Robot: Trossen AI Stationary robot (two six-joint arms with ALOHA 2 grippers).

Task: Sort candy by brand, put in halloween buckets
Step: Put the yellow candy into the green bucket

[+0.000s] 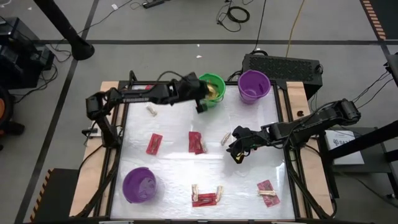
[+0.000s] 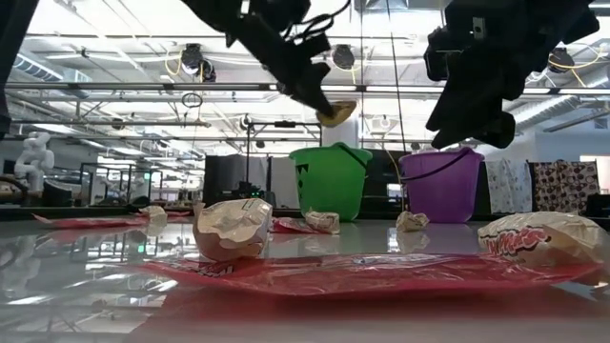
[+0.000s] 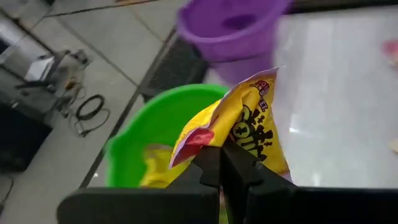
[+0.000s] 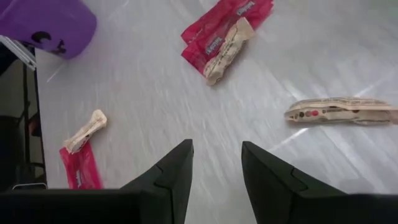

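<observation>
Left gripper [image 3: 221, 163] clamped on 1 yellow packet [image 3: 249, 124], hanging just above the green bucket [image 1: 212, 88], rim directly below; release looks next. Right gripper [image 4: 216, 163] spread, empty, mid-table; nearest tan piece [image 4: 341, 111] lies crosswise just beyond it.

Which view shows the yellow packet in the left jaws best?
The left wrist view: the yellow packet sits mid-frame, pinched in the left gripper above the green bucket. High and low views show only a small yellow bit at the jaws; the right wrist view misses it.
</observation>
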